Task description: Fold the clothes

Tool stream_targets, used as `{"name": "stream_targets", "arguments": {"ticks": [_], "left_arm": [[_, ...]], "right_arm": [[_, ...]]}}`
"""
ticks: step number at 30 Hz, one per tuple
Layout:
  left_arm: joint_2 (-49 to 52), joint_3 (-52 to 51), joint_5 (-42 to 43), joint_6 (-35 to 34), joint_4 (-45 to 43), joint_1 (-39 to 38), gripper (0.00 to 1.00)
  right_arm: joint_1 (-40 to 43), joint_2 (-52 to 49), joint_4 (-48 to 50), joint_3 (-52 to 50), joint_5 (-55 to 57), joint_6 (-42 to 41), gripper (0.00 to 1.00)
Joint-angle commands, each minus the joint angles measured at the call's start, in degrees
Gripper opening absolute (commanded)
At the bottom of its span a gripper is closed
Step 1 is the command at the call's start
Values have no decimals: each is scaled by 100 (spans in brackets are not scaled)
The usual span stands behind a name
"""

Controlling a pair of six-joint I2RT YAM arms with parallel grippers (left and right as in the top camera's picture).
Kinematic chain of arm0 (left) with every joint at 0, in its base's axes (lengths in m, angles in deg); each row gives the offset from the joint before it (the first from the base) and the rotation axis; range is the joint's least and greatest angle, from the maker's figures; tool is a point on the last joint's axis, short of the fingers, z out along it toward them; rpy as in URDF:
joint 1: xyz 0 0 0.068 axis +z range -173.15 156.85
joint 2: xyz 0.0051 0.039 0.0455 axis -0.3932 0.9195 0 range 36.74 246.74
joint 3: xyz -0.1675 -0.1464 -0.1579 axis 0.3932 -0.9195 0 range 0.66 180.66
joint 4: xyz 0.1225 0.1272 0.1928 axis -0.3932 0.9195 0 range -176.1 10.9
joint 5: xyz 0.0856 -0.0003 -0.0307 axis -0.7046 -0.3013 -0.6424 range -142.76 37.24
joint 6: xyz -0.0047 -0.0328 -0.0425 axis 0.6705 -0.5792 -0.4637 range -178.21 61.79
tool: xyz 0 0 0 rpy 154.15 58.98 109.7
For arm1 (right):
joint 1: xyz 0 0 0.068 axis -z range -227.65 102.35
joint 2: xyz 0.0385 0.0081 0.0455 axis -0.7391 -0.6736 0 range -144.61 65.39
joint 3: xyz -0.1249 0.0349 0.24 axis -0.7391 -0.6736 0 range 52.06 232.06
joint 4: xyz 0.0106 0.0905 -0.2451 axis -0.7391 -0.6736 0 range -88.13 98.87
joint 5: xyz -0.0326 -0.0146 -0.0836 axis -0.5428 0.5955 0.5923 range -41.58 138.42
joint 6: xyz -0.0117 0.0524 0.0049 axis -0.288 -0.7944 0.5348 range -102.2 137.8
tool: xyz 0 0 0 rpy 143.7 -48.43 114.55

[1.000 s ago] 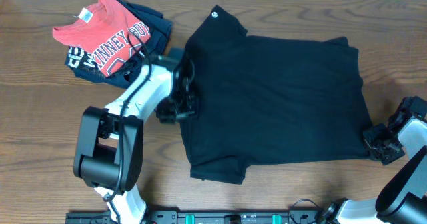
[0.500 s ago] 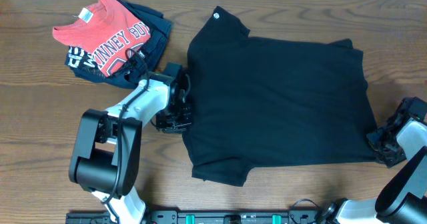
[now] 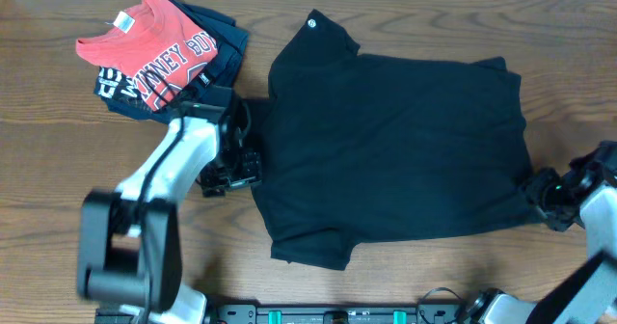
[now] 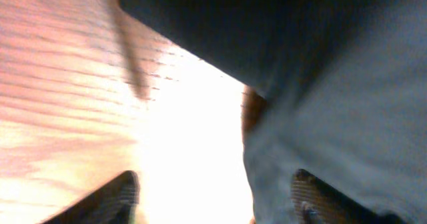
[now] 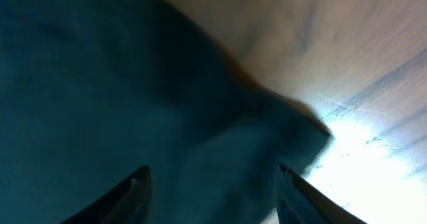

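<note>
The clothes, a black T-shirt (image 3: 395, 150), lies spread flat across the middle of the wooden table, its small white logo (image 3: 310, 21) on the far sleeve. My left gripper (image 3: 234, 165) stands at the shirt's left edge. In the left wrist view the left gripper (image 4: 213, 197) is open, one finger over bare wood, the other over the fabric (image 4: 347, 104). My right gripper (image 3: 542, 191) is at the shirt's near right corner. In the right wrist view the right gripper (image 5: 213, 191) is open above the dark cloth (image 5: 100, 84), holding nothing.
A red T-shirt with white lettering (image 3: 145, 49) lies on a navy garment (image 3: 217, 40) at the far left of the table (image 3: 58, 170). The left arm's base stands at the near left edge.
Both grippers have opened and let go of the shirt's edges. The left gripper drew back to the left, and the shirt's left edge now lies slightly further left.
</note>
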Motion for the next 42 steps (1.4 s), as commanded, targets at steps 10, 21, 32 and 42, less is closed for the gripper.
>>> {"name": "stream_targets", "arguments": {"ticks": [10,21,32,42], "left_arm": [[-619,-562,1213,-107,662,-103,85],[-619,-1858,2166,-448,-186,-662,78],[-619,-2330,1788,-1314,-951,-1709,67],[-619,-2380,2011,-1408,-935,-1722,6]], "right_arm": [[13,643,-382,87,348,-459,70],[26,-466,-232,83,345,-592,74],[186,-927,-133,83,297,-605,73],[264,-927,-109,83,284,-605,73]]}}
